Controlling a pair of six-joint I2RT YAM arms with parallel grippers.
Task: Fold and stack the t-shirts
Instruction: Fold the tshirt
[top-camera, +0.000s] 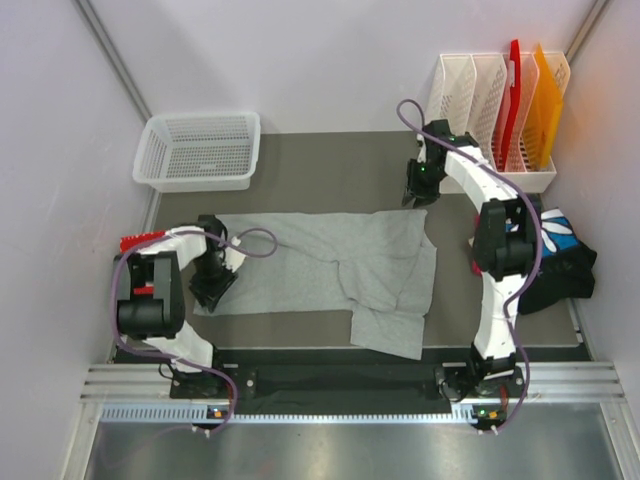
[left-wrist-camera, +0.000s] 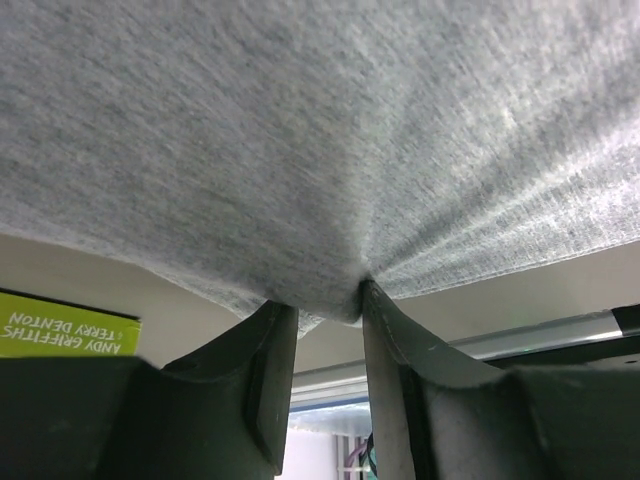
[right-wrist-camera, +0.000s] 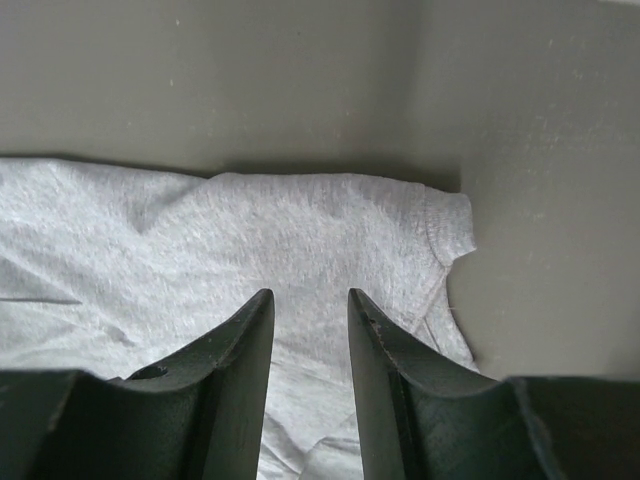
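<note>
Held the left gripper parted at the grey t-shirt's edge; held the right gripper (right-wrist-camera: 308, 300) parted, empty, above the sleeve (right-wrist-camera: 445, 225). Risked cloth slipping free under a one-sided pull.

Half-hidden bits
Left arm covers part of the shirt pile (top-camera: 562, 266); green label (left-wrist-camera: 65, 325) runs off the picture's left edge.

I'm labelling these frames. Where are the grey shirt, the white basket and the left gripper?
grey shirt (top-camera: 300, 262): top view, flat middle of the cloth.
basket (top-camera: 195, 181): top view, its near wall.
left gripper (left-wrist-camera: 326, 300): left wrist view, midway between the fingertips.
</note>
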